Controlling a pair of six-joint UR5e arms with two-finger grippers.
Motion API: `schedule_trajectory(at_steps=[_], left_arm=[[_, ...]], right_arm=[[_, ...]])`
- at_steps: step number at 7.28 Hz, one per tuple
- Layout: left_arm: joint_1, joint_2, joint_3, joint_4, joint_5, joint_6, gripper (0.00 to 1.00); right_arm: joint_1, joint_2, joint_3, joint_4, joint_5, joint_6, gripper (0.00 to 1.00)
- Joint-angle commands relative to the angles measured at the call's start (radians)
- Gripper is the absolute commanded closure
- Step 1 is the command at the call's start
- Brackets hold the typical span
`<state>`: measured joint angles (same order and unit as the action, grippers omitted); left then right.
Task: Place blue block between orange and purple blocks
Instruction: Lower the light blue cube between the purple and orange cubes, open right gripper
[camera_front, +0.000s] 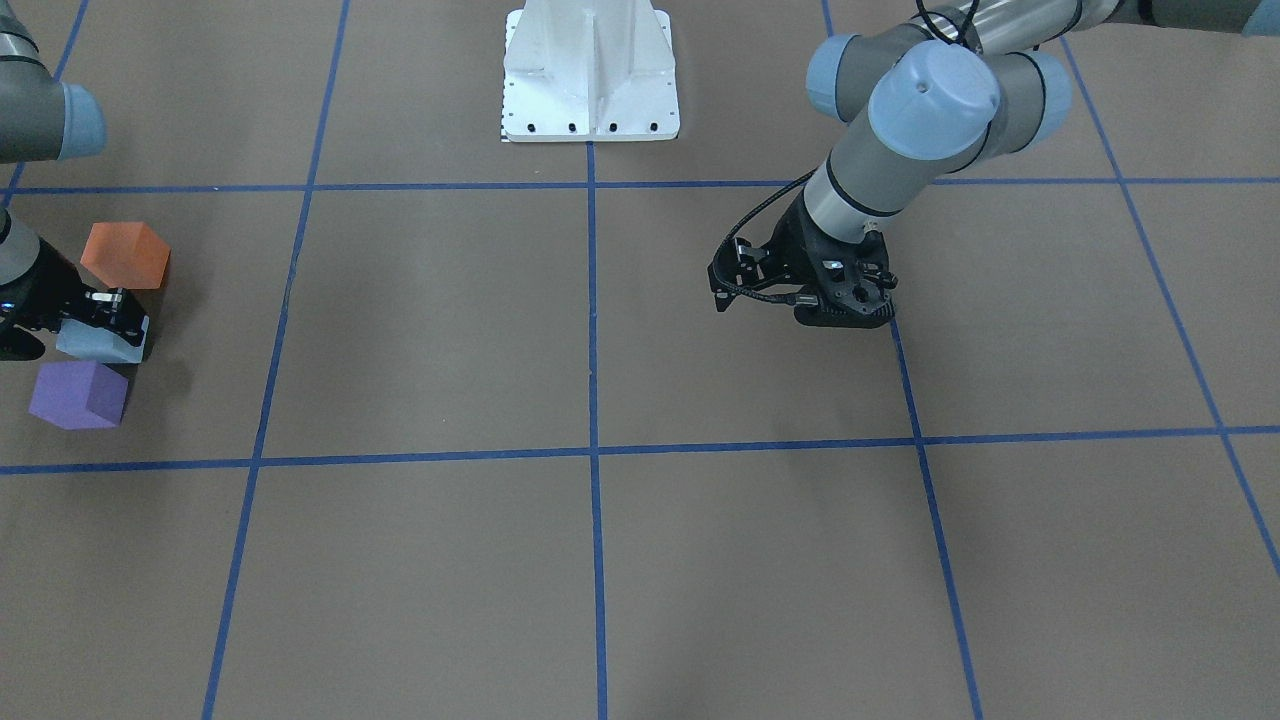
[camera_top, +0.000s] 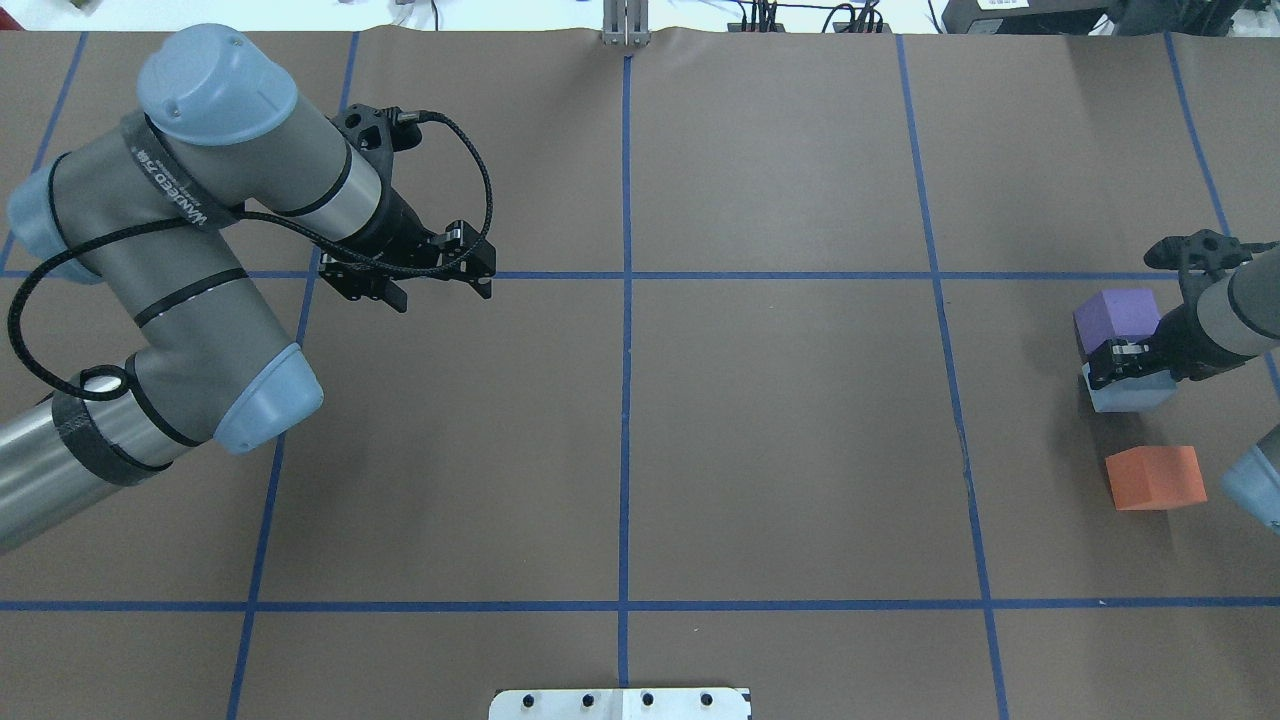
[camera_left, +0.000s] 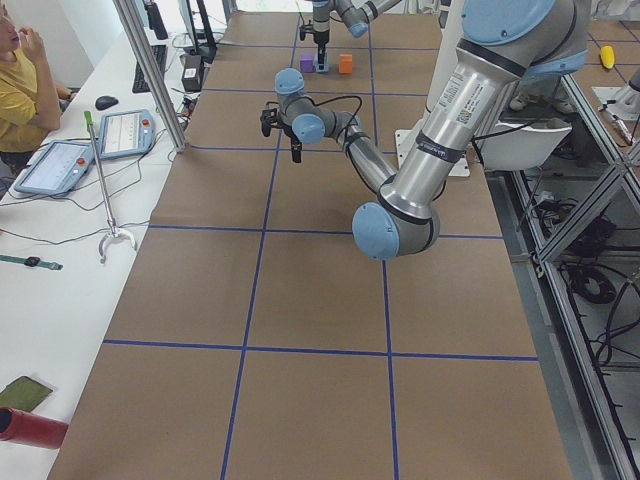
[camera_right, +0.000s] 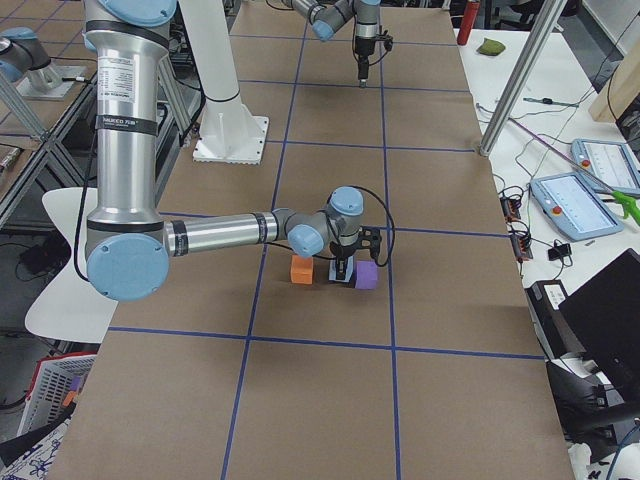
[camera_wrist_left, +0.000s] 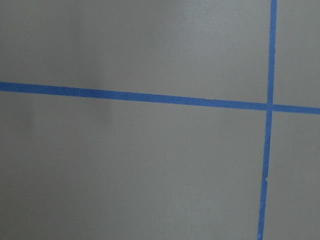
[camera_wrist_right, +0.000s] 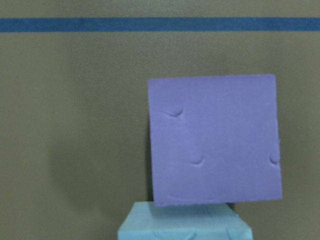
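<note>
The blue block (camera_top: 1130, 393) sits on the table between the purple block (camera_top: 1118, 316) and the orange block (camera_top: 1155, 477), close to the purple one and with a gap to the orange. My right gripper (camera_top: 1122, 364) is low over the blue block with its fingers around it, and looks shut on it. In the front view the orange block (camera_front: 125, 255), blue block (camera_front: 98, 343) and purple block (camera_front: 80, 394) line up at the left edge. The right wrist view shows the purple block (camera_wrist_right: 215, 140) and the blue block's top (camera_wrist_right: 184, 222). My left gripper (camera_top: 440, 288) is open and empty, far away.
Blue tape lines (camera_top: 626, 330) divide the brown table into squares. The white robot base (camera_front: 590, 75) stands at the middle of the robot's side. The left wrist view shows only bare table and tape (camera_wrist_left: 150, 96). An operator sits by the table in the exterior left view.
</note>
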<state>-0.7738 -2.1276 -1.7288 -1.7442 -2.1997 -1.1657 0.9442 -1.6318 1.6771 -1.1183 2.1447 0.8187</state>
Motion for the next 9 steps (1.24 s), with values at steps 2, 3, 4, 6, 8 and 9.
schedule_trajectory(at_steps=[2,3,4,6,8,9], left_arm=[[0.001,0.000,0.000,0.000,0.000,0.000,0.01],[0.002,0.000,0.000,0.000,0.000,0.000,0.01],[0.001,-0.002,0.002,0.000,0.000,0.000,0.01],[-0.025,0.008,-0.023,0.018,-0.003,0.001,0.01],[-0.137,0.082,-0.136,0.154,-0.014,0.112,0.01],[-0.157,0.209,-0.214,0.188,-0.011,0.285,0.01]], right_arm=[[-0.012,-0.002,0.003,0.002,0.000,0.004,0.01],[-0.013,-0.003,0.003,0.018,0.000,-0.003,0.00],[-0.013,-0.022,0.004,0.063,0.003,-0.004,0.00],[-0.004,-0.103,0.115,0.072,0.004,-0.013,0.00],[0.138,-0.148,0.191,0.064,0.099,-0.032,0.00],[0.234,-0.149,0.179,0.045,0.153,-0.138,0.00]])
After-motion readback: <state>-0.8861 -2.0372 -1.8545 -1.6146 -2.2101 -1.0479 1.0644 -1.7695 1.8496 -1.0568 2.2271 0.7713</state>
